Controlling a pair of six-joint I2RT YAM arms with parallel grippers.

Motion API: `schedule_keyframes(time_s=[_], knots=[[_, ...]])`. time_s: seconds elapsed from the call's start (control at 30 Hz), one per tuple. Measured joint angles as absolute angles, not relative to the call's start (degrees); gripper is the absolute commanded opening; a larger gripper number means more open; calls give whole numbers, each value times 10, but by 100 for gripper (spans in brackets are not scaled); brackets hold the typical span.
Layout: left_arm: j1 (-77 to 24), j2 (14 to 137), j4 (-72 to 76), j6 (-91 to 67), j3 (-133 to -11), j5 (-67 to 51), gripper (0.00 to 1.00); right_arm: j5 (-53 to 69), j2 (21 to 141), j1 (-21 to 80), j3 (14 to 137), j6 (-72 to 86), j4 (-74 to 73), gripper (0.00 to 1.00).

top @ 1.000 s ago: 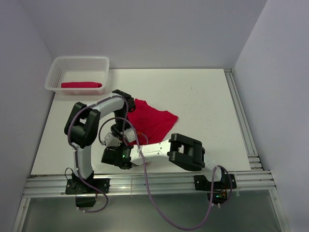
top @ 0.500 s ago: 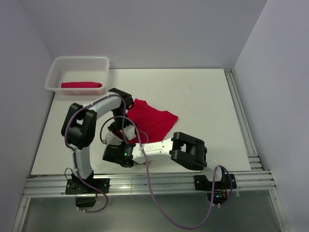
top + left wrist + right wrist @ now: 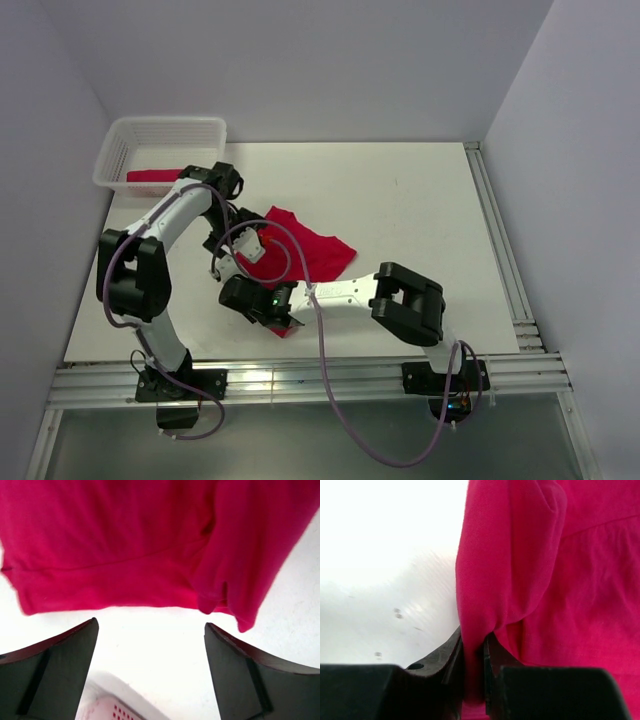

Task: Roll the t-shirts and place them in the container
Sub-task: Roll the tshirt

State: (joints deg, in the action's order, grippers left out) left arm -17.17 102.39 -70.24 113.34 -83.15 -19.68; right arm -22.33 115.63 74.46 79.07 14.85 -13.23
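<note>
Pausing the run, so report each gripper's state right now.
Left gripper: open, holding nothing.
Right gripper: shut on a fold of the red t-shirt.

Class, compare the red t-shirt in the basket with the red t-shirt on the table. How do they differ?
The t-shirt in the basket is a narrow, compact bundle; the t-shirt on the table lies spread and loose. No tool touches the t-shirt in the basket; the right tool pinches the t-shirt on the table. Both are plain crimson.

Robot lab cell: white table (image 3: 420, 230), plain walls (image 3: 330, 70), aluminium rails (image 3: 330, 375)
</note>
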Motion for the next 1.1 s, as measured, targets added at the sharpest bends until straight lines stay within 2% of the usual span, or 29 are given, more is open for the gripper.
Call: schedule_keyframes(time_s=[0.03, 0.23, 0.4, 0.87, 1.1], knots=[[-166, 1020, -702, 1133, -832, -197, 100, -212, 1155, 742, 790, 145, -125, 0], [-124, 1008, -696, 1134, -831, -216, 100, -156, 1154, 728, 792, 136, -91, 0], [-83, 978, -724, 1133, -831, -245, 99, -110, 1174, 713, 797, 142, -120, 0], [-23, 962, -735, 1128, -852, -312, 100, -55, 1173, 695, 798, 135, -119, 0], [20, 951, -686, 1040, -846, -353, 100, -17, 1173, 681, 798, 136, -118, 0]])
